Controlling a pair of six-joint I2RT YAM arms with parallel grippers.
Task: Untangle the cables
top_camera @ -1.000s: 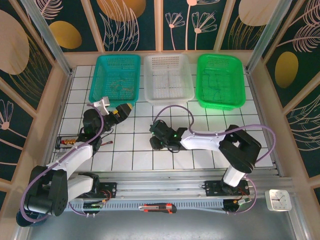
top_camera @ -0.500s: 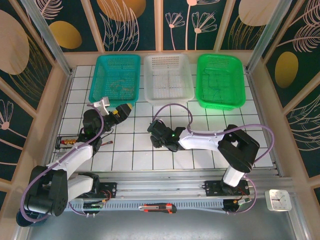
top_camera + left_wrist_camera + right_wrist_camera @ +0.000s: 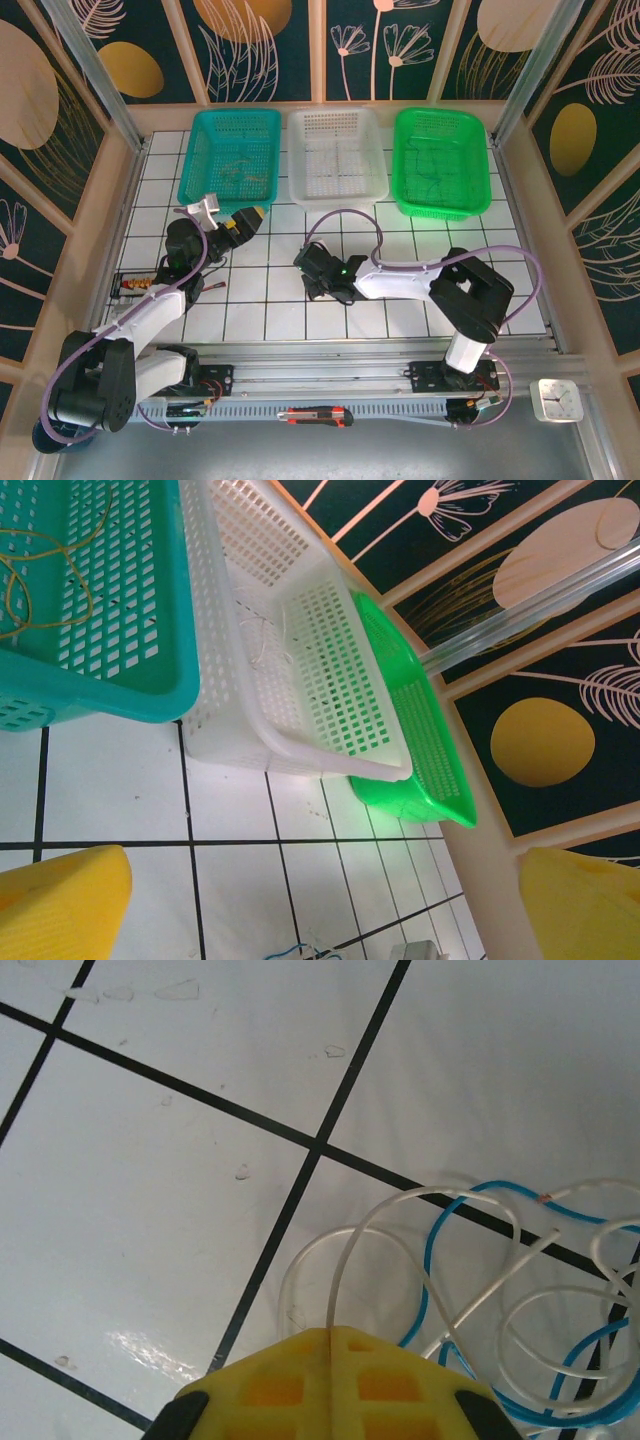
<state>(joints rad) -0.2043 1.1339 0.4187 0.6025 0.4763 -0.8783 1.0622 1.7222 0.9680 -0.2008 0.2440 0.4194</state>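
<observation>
In the right wrist view, the cables lie in loose loops on the white tiled floor: a whitish cable (image 3: 430, 1192) tangled with a blue cable (image 3: 428, 1260). My right gripper (image 3: 331, 1332) is shut on the whitish cable, which runs into the seam between the yellow fingers (image 3: 270, 1385). From above, the right gripper (image 3: 312, 278) is low over the tiles at centre and hides the tangle. My left gripper (image 3: 246, 222) hangs open above the floor, left of centre. Its yellow fingers (image 3: 60, 905) stand wide apart, and a bit of the blue cable (image 3: 295, 950) shows at the bottom edge.
Three baskets line the back: teal (image 3: 232, 155) with an olive cord (image 3: 40, 570) inside, white (image 3: 336, 155) with a pale cord (image 3: 262, 640), and green (image 3: 440, 160). A small part (image 3: 135, 288) lies at the left edge. A utility knife (image 3: 315, 416) rests on the front rail.
My right gripper has closed onto the whitish cable and its wrist has shifted slightly left. The left arm has not moved.
</observation>
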